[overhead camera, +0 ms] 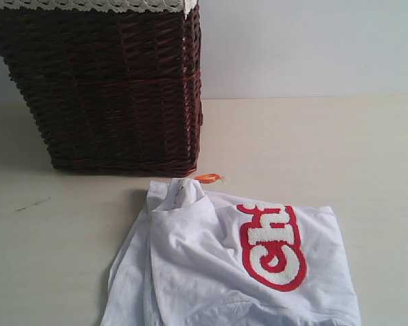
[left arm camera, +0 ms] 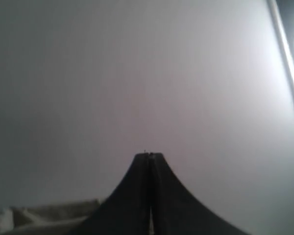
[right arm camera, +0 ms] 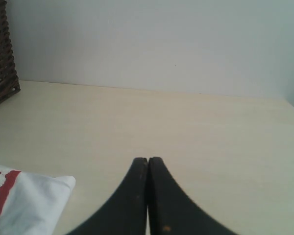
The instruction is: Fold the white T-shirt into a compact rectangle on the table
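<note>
White T-shirt (overhead camera: 190, 272) w/ red-edged lettering (overhead camera: 272, 248), dk-brown basket (overhead camera: 109, 88).

Pale cream table (overhead camera: 326, 142) carries a dark wicker basket (overhead camera: 115, 95) at upper left of frame and a loosely heaped white T-shirt (overhead camera: 204, 272) at lower centre, near the basket's base.

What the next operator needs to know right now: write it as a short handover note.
Left gripper: jaws shut, holding nothing; its camera faces a blank pale surface.
Right gripper: jaws shut, empty, aimed across the table; a corner of the white T-shirt lies off to one side, untouched.
White T-shirt: rumpled on the table in front of the dark wicker basket, small orange object just beyond its far edge, toward the basket; its near part runs out of the exterior view.
Done: no tidy fold visible.
Left: flatten it, then fold it into a compact rectangle.
</note>
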You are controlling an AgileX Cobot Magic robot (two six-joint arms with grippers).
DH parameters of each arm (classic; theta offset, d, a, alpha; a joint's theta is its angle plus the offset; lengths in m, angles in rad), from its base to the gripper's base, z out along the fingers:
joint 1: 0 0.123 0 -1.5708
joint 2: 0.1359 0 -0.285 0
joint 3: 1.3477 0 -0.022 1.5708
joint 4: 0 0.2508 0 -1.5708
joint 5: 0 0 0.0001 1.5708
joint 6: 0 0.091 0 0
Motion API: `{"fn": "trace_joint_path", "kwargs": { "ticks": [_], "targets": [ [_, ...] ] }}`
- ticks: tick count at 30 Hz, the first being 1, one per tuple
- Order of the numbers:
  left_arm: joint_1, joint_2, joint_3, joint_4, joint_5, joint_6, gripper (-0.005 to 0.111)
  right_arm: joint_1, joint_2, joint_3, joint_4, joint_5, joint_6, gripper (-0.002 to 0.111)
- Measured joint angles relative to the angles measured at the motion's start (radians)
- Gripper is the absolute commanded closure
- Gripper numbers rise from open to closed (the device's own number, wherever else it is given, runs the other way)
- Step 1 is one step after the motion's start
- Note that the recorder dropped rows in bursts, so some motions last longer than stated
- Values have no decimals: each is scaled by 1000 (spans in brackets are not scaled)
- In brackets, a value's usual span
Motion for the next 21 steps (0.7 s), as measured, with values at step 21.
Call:
{"fn": "trace_joint_path", "kwargs": {
  "ticks": [21],
  "targets": [
    [565, 2, 394, 376, -25, -496, 107, 0, 0, 0, 0, 0, 0, 108]
  ]
}}
